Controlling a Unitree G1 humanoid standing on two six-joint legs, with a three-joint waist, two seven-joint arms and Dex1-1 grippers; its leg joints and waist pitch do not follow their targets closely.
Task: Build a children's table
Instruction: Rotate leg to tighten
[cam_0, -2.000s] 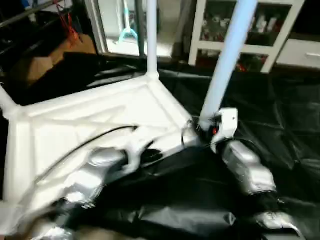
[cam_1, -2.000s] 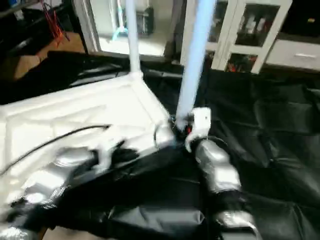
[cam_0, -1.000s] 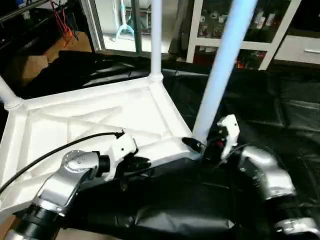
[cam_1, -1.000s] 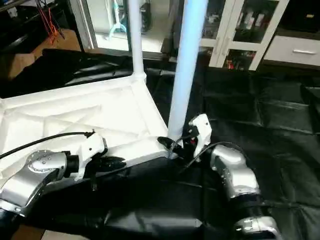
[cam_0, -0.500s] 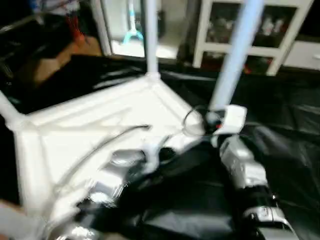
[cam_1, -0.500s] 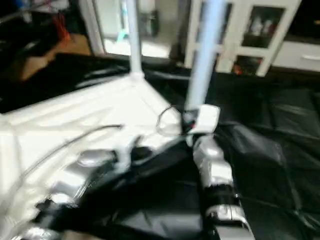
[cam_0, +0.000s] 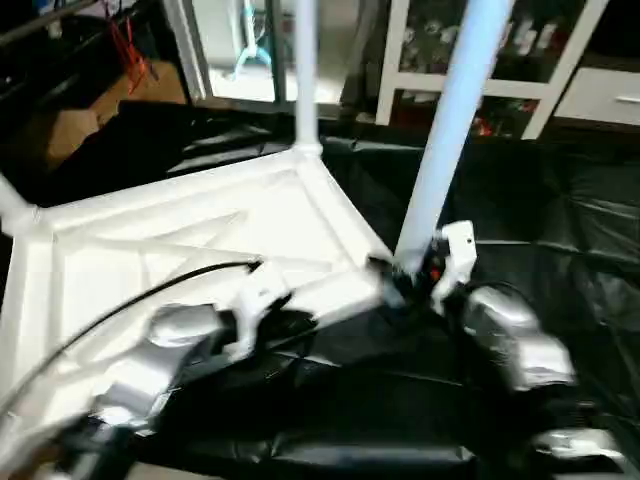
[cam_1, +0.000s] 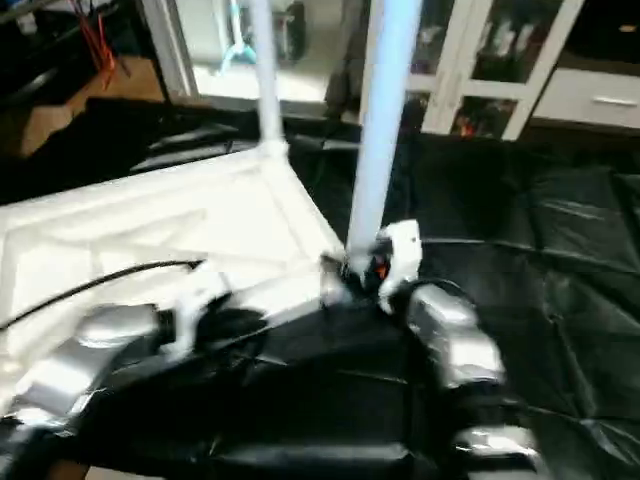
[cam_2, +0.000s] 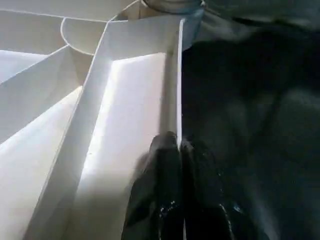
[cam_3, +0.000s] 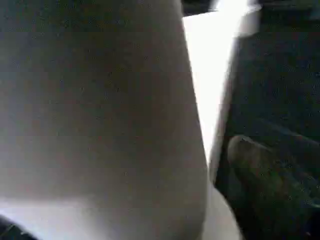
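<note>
No brand marks or readable writing anywhere on the parts, so nothing to report there.

The white plastic rectangular tabletop (cam_0: 200, 250) lies upside down on the black plastic sheet (cam_0: 560, 230), ribbed underside up. Three long white tapered tubular legs stand in its corner sockets: the near leg (cam_0: 445, 150) at about 2 o'clock from the picture's centre in the head views, the far leg (cam_0: 305, 70) at 12, and the stub of a third leg (cam_0: 15, 205) at 9.

The left wrist view shows what the head views blur: the left gripper (cam_2: 180, 150) is clenched on the thin edge wall of the tabletop, one black finger (cam_2: 160, 175) either side.

The right gripper (cam_0: 405, 275) sits at the base of the near leg. The right wrist view has the leg right up against the camera, with one finger (cam_3: 265, 170) off to the side, so probably released, but I can't tell for sure.
</note>
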